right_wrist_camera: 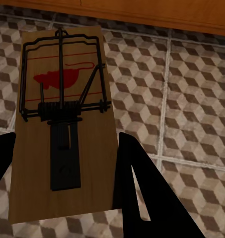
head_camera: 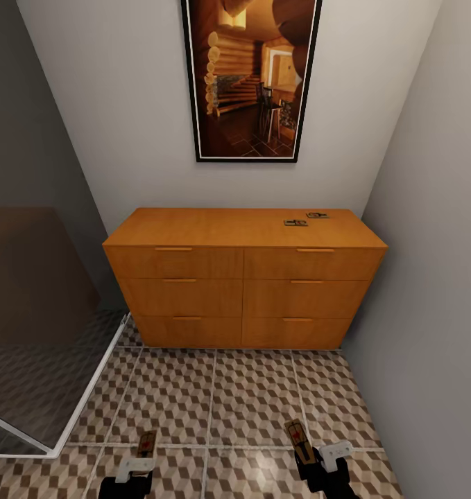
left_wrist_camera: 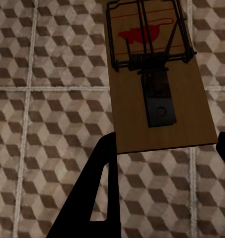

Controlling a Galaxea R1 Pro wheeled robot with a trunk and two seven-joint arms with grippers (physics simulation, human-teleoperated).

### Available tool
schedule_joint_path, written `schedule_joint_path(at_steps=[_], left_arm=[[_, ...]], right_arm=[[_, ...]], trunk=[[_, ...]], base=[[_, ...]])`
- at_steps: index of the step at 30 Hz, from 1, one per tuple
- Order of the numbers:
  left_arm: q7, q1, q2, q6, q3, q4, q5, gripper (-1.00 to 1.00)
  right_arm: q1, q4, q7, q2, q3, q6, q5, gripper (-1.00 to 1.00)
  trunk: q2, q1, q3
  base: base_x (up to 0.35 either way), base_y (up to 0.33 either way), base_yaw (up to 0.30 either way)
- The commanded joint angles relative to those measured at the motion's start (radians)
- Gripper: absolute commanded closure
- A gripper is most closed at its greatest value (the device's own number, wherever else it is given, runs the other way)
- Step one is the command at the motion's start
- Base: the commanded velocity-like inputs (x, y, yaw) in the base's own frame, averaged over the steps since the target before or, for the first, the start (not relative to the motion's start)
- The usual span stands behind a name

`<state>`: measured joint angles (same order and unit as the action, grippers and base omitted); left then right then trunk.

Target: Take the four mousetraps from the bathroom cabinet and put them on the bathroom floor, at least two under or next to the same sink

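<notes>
Two flat rectangular mousetraps on the cabinet top, toward its right rear: one point(head_camera: 295, 222) nearer the front, another point(head_camera: 317, 215) just behind and to its right, close together. Cabinet point(head_camera: 243, 291) of smooth orange-brown wood, low and wide, six drawers in two columns with slim bar handles, all closed, backed against a plain pale wall under a tall black-framed picture point(head_camera: 249, 76) of a log interior. Bathroom floor point(head_camera: 214, 402) in large square tiles printed with small brown, beige and white cubes, pale grout between. Glass shower panel point(head_camera: 48, 374) with a white frame at the left; bare grey wall close on the right.

Left pincer point(head_camera: 139, 463) clenched on a third mousetrap point(left_wrist_camera: 157, 74): tan board, dark wire spring and bar, red mouse mark, black fingers point(left_wrist_camera: 92, 193) at its near edge. Right pincer point(head_camera: 317, 456) likewise grasping the fourth mousetrap point(right_wrist_camera: 62, 124), same wood and wire, held above the tiles near the cabinet's base.
</notes>
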<state>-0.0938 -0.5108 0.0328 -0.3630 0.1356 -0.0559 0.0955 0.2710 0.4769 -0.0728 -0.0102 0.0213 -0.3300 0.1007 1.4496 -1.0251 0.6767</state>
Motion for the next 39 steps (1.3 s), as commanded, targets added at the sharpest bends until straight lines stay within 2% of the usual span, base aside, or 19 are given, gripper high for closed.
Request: schedule_joint_path(at_steps=[1,22,36,39], left_arm=[[-0.002,-0.002,0.0,-0.007,0.009,-0.005,0.009,1.0],[0.003,-0.002,-0.002,-0.007,0.009,-0.006,0.008,1.0],[0.003,-0.002,-0.003,-0.006,0.009,-0.014,0.008,1.0],[0.003,-0.002,-0.014,-0.005,0.009,-0.014,0.009,1.0]], right_arm=[[0.001,0.0,0.004,-0.001,0.002,-0.003,0.006,1.0],[0.001,0.0,0.004,0.0,0.002,-0.002,0.005,1.0],[0.001,-0.001,0.005,0.0,0.002,-0.001,0.005,1.0],[0.001,-0.001,0.005,0.0,0.002,-0.001,0.005,1.0]], trunk=[[0.0,0.0,0.001],[0.0,0.0,0.001],[0.0,0.0,0.004],[0.0,0.0,0.005]], base=[[0.0,0.0,0.0],[0.0,0.0,0.005],[0.0,0.0,0.247],[0.0,0.0,0.27]])
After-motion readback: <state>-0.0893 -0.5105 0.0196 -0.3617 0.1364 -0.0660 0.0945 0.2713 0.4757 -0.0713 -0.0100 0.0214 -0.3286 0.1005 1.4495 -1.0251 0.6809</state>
